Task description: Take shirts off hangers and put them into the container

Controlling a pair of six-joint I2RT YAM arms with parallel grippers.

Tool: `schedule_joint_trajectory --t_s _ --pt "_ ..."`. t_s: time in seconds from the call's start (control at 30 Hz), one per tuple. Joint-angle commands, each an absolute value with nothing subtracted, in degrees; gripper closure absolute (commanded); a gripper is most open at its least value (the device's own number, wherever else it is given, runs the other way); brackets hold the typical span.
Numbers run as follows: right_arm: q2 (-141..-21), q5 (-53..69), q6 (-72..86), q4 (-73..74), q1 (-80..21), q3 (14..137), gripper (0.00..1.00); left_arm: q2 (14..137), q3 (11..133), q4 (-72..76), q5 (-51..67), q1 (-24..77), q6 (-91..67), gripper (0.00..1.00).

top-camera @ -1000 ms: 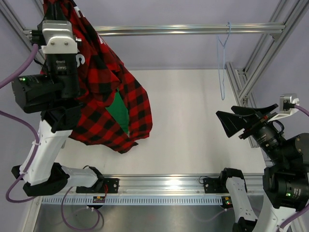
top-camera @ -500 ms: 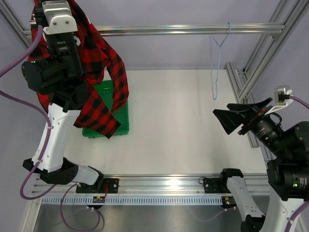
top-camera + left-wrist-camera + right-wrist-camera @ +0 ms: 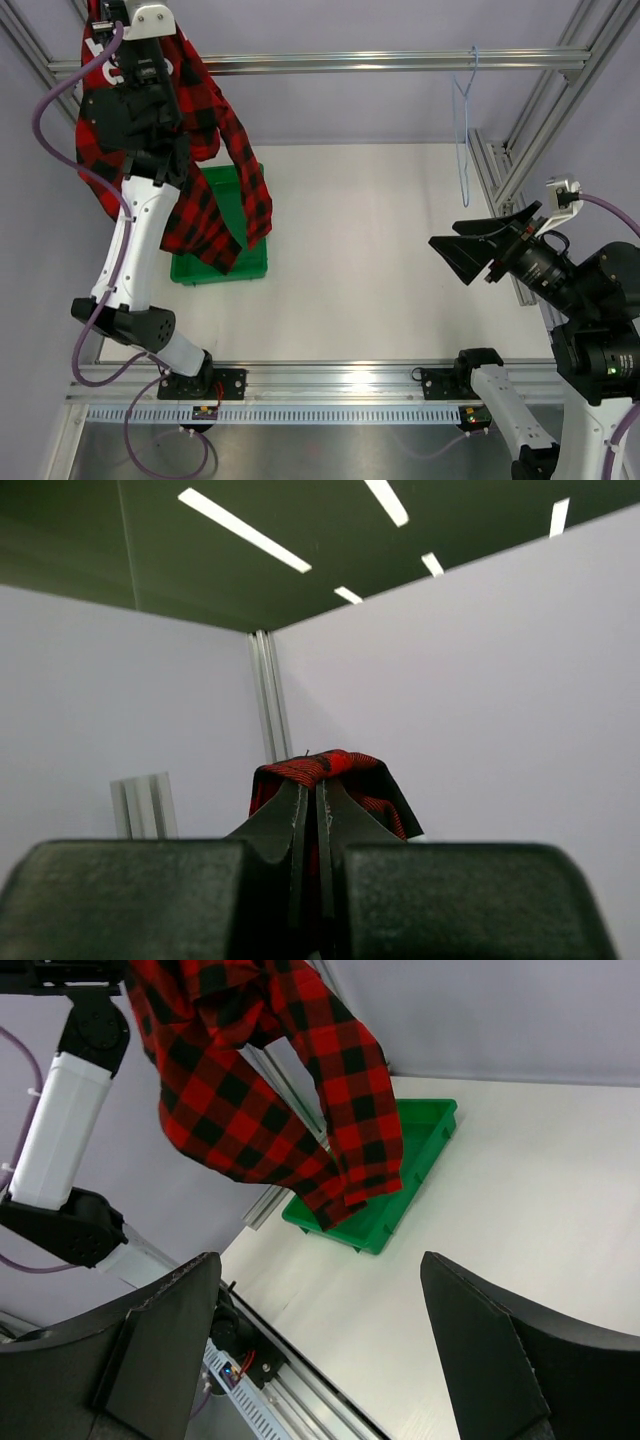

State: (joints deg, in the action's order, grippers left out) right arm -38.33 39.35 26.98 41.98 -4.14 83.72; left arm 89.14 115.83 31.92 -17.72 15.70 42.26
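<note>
My left gripper (image 3: 310,785) is shut on a fold of the red-and-black plaid shirt (image 3: 332,768), held high at the back left. From the raised left arm (image 3: 140,120) the shirt (image 3: 210,210) hangs down, its lower end dangling over the green container (image 3: 228,272). In the right wrist view the shirt (image 3: 300,1090) droops onto the container (image 3: 425,1150). The light-blue wire hanger (image 3: 461,140) hangs bare from the top rail at the back right. My right gripper (image 3: 450,240) stands open and empty at the right, facing left, with its fingers wide apart (image 3: 320,1260).
An aluminium rail (image 3: 380,62) crosses the back, and frame posts (image 3: 520,160) stand at the right near the hanger. A front rail (image 3: 340,385) carries both arm bases. The white tabletop (image 3: 370,250) lies between the container and my right gripper.
My left arm has moved level, shifting the shirt so that it uncovers more of the container. The hanger has swayed. My right gripper edged slightly left.
</note>
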Motion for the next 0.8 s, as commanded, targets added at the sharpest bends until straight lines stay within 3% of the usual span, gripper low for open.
schedule_joint_trajectory --t_s 0.0,0.27,0.77 --pt "-39.9 41.31 28.31 39.98 -5.27 83.4 0.1 90.26 113.13 40.23 -16.69 13.54 38.24 1.0" --pt "-40.78 39.72 26.63 41.48 -6.24 84.29 0.1 87.19 99.25 44.21 -17.05 7.21 28.13 1.0" --pt "-39.99 41.22 27.77 40.08 -6.24 83.5 0.1 78.85 83.16 47.98 -21.01 6.68 21.62 1.0"
